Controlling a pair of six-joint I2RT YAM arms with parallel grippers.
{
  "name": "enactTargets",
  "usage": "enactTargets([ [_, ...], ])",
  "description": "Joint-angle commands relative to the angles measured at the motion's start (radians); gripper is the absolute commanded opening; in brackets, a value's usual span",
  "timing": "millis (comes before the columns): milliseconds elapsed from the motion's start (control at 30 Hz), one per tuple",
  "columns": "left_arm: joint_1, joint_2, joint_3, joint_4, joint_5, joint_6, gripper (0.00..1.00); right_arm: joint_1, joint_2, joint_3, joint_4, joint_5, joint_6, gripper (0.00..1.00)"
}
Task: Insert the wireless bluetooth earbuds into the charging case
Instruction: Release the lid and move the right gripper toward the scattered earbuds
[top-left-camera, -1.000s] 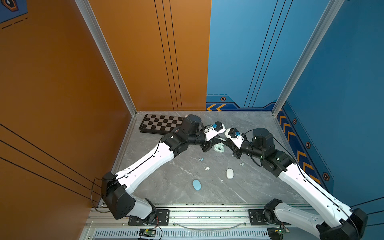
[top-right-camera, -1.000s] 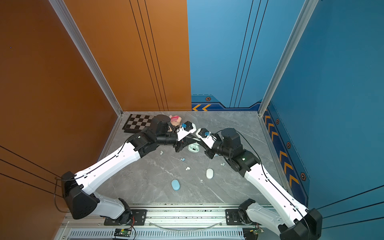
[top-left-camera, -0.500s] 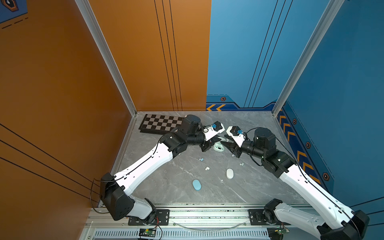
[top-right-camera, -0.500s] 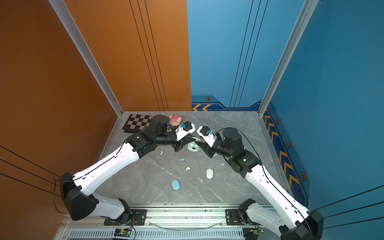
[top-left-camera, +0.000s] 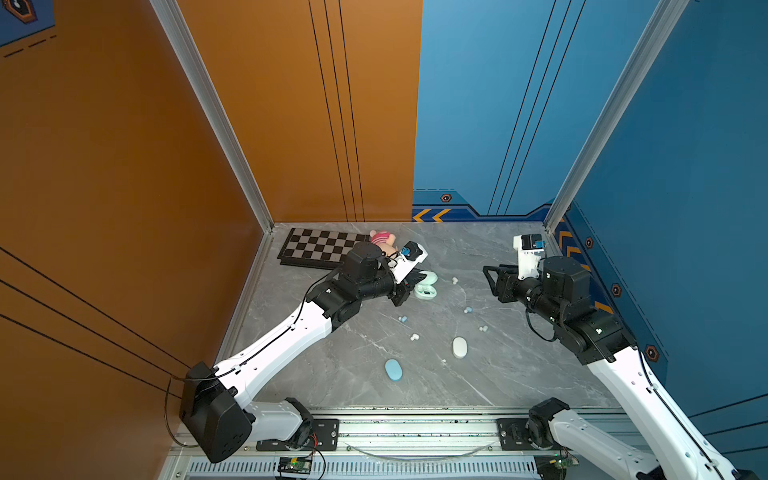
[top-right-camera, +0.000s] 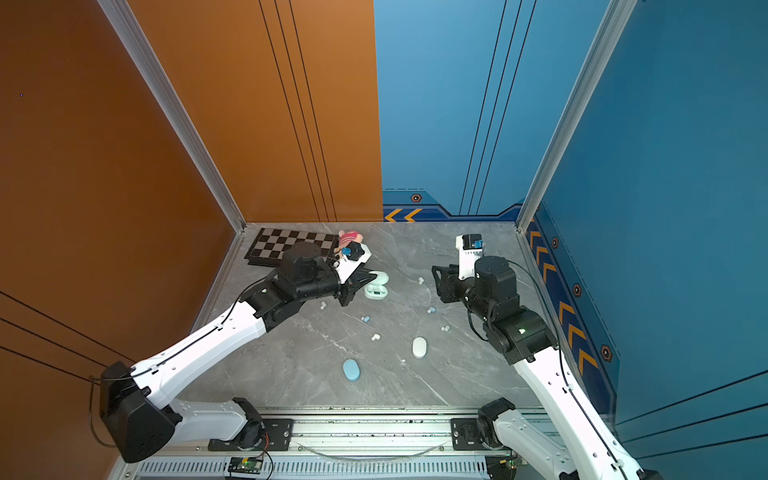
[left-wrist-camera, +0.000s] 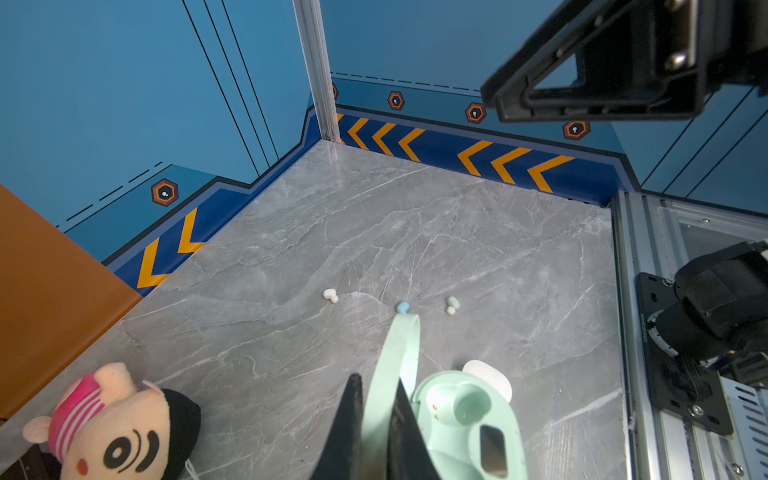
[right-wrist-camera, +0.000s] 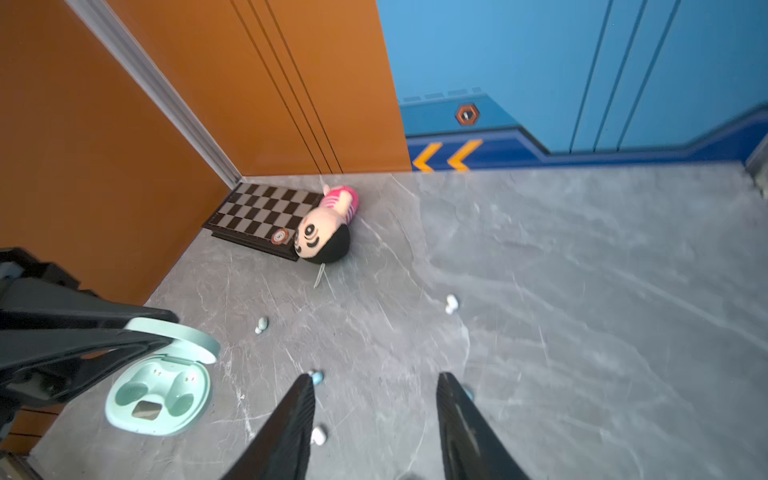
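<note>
1. Grey marble tabletop (top-left-camera: 519, 374) floors your cell. Nearest the front rail lie a closed blue case (top-left-camera: 393, 369) and, just beyond it to the right, a closed white case (top-left-camera: 459, 347).
2. Past them, the earbuds (top-left-camera: 414, 337) lie loose on the stone in both top views. They are white, pale blue and mint, scattered apart from one another and outside every case.
3. Farther back on the left, the mint charging case (top-left-camera: 425, 289) hangs open well above the table, held up by its lid. Your left gripper (left-wrist-camera: 378, 380) is clamped on that lid, one finger against each face.
4. Level with it but well apart on the right, your right gripper (right-wrist-camera: 376, 376) hangs above the table, fingers spread and empty. Its wrist view shows a few buds on the stone below.
5. In the far left corner a chessboard (top-left-camera: 316, 247) lies flat, with a plush doll (top-left-camera: 381, 239) against its right end.
6. Behind everything rise an orange wall (top-left-camera: 291, 124) on the left and a blue wall (top-left-camera: 478, 104) on the right.
</note>
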Motion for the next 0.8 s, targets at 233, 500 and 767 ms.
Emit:
enactTargets([
  [233, 0.018, -0.031, -0.09, 0.15, 0.043, -0.134, 0.0, -0.052, 0.124, -0.178, -0.347, 0.084, 0.406, 0.42],
  [500, 0.0, -0.049, -0.159, 0.153, 0.055, -0.165, 0.0, -0.142, 0.27, -0.278, -0.184, -0.001, 0.379, 0.42],
  [767, -0.038, -0.055, -0.185, 0.153, 0.025, -0.182, 0.0, -0.184, 0.42, -0.309, -0.037, -0.062, 0.369, 0.38],
])
